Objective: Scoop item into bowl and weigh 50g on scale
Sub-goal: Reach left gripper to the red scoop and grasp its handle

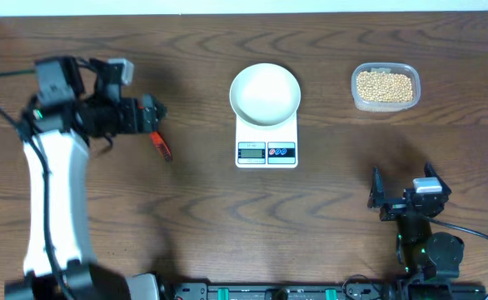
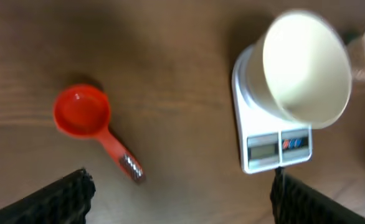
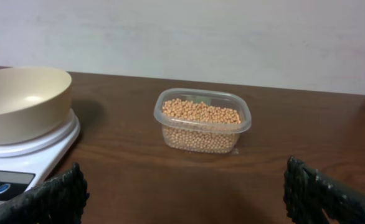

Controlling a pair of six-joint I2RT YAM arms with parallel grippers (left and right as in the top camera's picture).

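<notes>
Closest to the near edge, toward the right corner, the right gripper sits with its jaws spread and nothing between them, pointing at the far edge. Farther in, by the left edge, the left gripper hangs open and empty above the red plastic measuring scoop, so I judge the left arm nearer for the pickup. Its wrist view shows the round cup off to one side and the handle running diagonally away from it; I would turn the jaws across that handle. Bare wood surrounds the scoop. Well apart, mid-table, the flat white digital scale carries the round white bowl, which looks empty. Near the far right corner, the small tan-yellow beans fill the clear rectangular plastic tub.
</notes>
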